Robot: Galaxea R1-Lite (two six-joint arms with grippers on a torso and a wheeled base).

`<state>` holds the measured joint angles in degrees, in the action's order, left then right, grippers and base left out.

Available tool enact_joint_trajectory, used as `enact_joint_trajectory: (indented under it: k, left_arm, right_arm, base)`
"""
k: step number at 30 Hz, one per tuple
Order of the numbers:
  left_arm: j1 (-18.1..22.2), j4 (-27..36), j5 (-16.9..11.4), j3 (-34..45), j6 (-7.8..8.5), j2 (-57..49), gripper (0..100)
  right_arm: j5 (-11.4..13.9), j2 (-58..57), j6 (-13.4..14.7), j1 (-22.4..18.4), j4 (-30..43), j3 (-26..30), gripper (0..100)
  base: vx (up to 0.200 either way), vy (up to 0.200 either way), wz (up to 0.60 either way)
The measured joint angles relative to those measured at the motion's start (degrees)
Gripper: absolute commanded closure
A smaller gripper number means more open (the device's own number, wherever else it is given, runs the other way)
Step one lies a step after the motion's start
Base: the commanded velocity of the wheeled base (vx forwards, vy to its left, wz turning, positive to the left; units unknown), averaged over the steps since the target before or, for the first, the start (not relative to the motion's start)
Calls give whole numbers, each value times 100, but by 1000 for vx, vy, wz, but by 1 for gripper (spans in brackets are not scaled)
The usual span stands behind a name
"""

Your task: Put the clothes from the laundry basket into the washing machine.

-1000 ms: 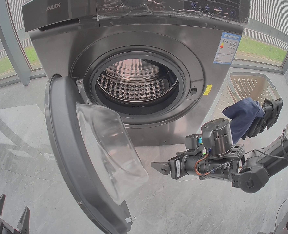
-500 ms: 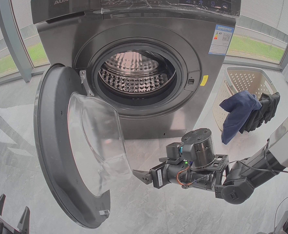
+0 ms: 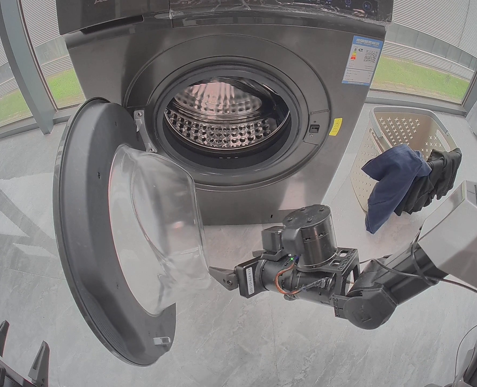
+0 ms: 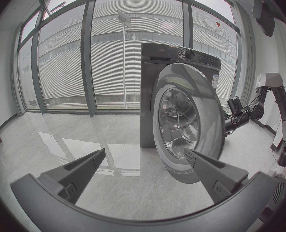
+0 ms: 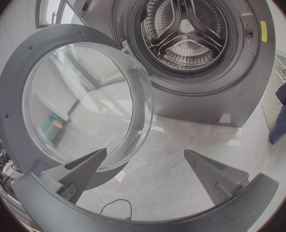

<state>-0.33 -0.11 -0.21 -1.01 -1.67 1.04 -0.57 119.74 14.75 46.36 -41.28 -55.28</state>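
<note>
Door (image 3: pixel 85 232), grey-rimmed with clear domed glass (image 3: pixel 158 227), on the grey front-loading washing machine (image 3: pixel 303 55): stands swung wider than a second ago, your right gripper (image 5: pixel 144 152) shifted leftward with it, claw spread apart and empty, tip just beside the glass. Clothes, one navy cloth (image 3: pixel 391 184) and one black garment (image 3: pixel 437 178): unmoved, draped over the rim of the beige perforated laundry basket (image 3: pixel 405 127) right of the machine, none in the steel drum (image 3: pixel 225 122). Basket is likely your next call; left gripper (image 4: pixel 143 151) raised, claw apart.
</note>
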Motion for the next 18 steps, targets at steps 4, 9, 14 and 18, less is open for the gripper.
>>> enact_joint_trajectory:
  k: [4, 9, 14, 18]
  left_arm:
    - [-2, 0, 2, 0, 1, 0, 0]
    - [0, -2, 2, 0, 1, 0, 0]
    - [-2, -2, 5, 0, 1, 0, 0]
    - [0, -2, 2, 0, 1, 0, 0]
  right_arm:
    - [2, 135, 90, 229, -13, -183, 0]
    - [-11, 269, 174, 408, -158, -419, 0]
    - [-16, 391, 174, 369, -174, -747, 0]
    - [-18, 546, 172, 280, -123, -1036, 0]
  base:
    - [0, 0, 0]
    - [0, 0, 0]
    - [0, 0, 0]
    - [0, 0, 0]
